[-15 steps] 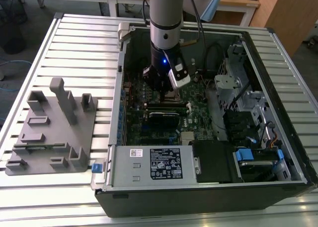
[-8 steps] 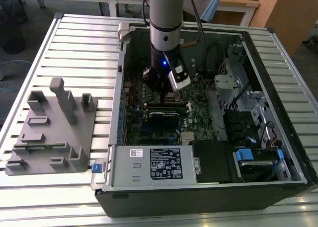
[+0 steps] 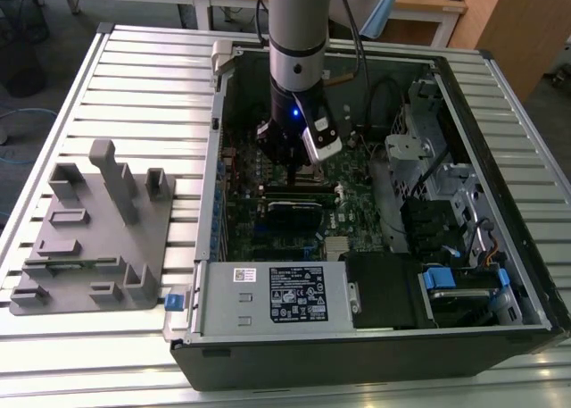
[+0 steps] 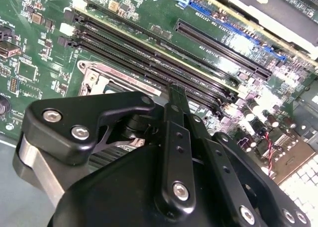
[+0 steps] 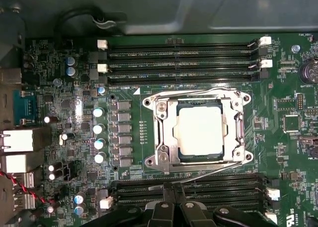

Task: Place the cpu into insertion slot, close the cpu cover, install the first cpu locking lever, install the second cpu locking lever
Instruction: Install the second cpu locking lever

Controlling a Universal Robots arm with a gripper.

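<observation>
1. Arm (image 3: pixel 296 33) comes down near-vertical in the exterior view, silver-grey wrist section pointing straight down.
2. Blue light lit on the wrist just above the gripper mount.
3. White camera module hangs off the wrist on the exterior view's right side.
4. Gripper (image 3: pixel 287 162) is black and sits low, at the bottom end of the arm.
5. In the first wrist view, fingertips (image 5: pixel 173 187) sit pressed together, no gap between them.
6. In the second wrist view, black linkage bars converge to one narrow tip (image 4: pixel 175 94).
</observation>
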